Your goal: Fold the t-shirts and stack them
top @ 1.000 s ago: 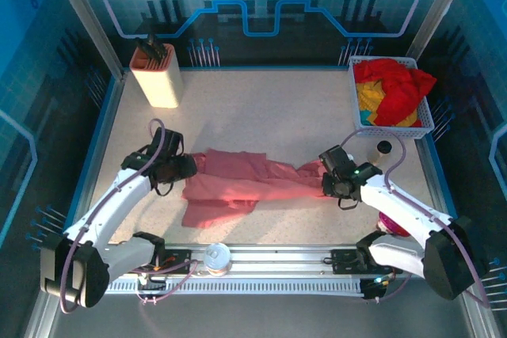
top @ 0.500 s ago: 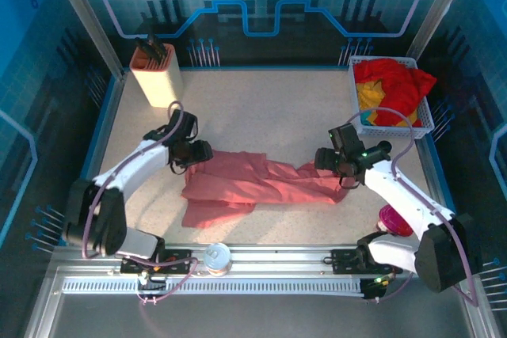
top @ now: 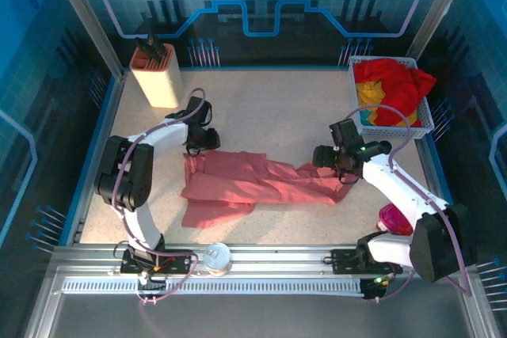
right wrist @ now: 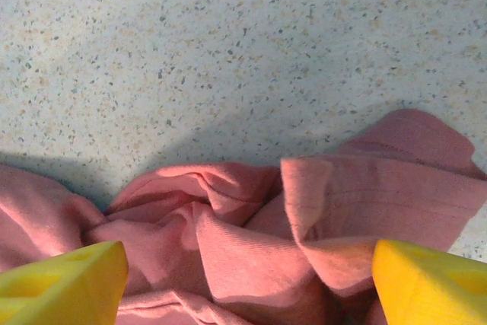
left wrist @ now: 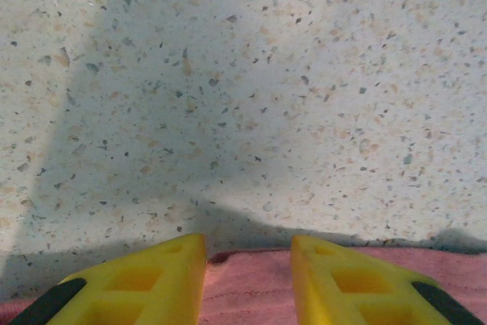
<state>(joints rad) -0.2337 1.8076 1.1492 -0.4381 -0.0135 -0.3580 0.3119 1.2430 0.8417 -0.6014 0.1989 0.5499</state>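
The dusty salmon-pink t-shirt (top: 253, 184) is lying crumpled in a long band across the middle of the speckled table (top: 269, 108), with a looser flap spreading from its left half toward the arm bases.

The left gripper (top: 207, 140) is hovering at the shirt's far left corner. In the left wrist view its yellow fingers (left wrist: 144, 283) are standing parted, with the hem of the salmon-pink t-shirt (left wrist: 251, 287) lying flat between and under them, so the left gripper (left wrist: 247, 245) is released and pinching nothing.

The right gripper (top: 325, 157) is sitting at the shirt's right end. Seen from the right wrist, its fingers (right wrist: 61, 279) are spread wide on either side of a bunched, twisted knot of the salmon-pink t-shirt (right wrist: 228, 241), and the right gripper (right wrist: 247, 264) is also released, not closing on the cloth.

Beyond the shirt's right end, well apart from it, a white mesh basket (top: 353, 104) is holding a bright red t-shirt (top: 396, 89) heaped over a yellow t-shirt (top: 366, 102). Beyond the shirt's left end a beige holder (top: 157, 77) is standing upright with dark handles poking out.
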